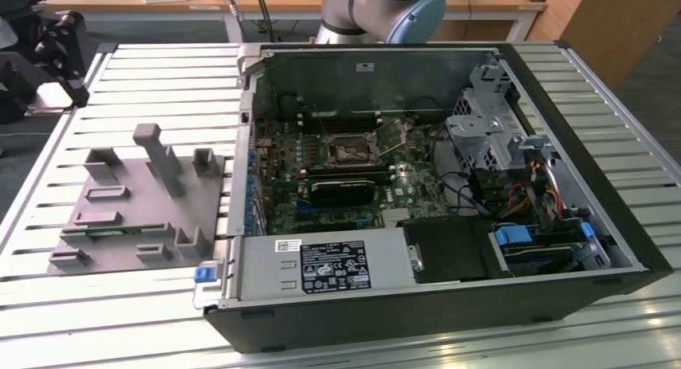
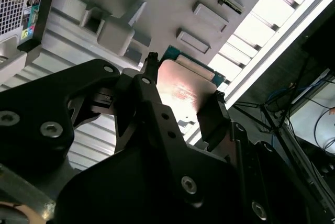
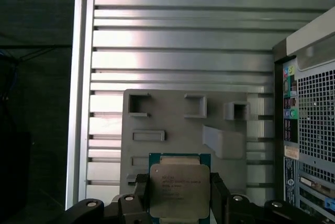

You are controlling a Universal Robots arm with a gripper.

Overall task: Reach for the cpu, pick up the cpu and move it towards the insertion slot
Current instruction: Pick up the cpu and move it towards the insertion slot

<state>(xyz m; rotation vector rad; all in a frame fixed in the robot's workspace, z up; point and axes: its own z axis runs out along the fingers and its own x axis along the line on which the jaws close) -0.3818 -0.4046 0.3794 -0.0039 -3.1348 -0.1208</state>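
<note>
The cpu (image 3: 179, 185), a flat square chip with a silver top and a green rim, sits between the two black fingers of my gripper (image 3: 179, 199). The fingers press its opposite edges, so the gripper is shut on it. It hangs above the grey fixture plate (image 3: 172, 124). In the second wrist view the same cpu (image 2: 183, 88) shines between the fingers (image 2: 148, 80), with my gripper (image 2: 182, 98) closed around it. The insertion slot (image 1: 349, 150), a dark square socket with a metal frame, lies on the green board inside the open computer case (image 1: 553, 106).
The grey fixture plate (image 1: 139, 194) with raised blocks and pockets lies on the slatted metal table (image 1: 159, 74), at the exterior view's left of the case. The case's perforated rear wall (image 3: 311, 130) stands close beside the plate. Cables and drive cages (image 1: 500, 138) crowd the case's right.
</note>
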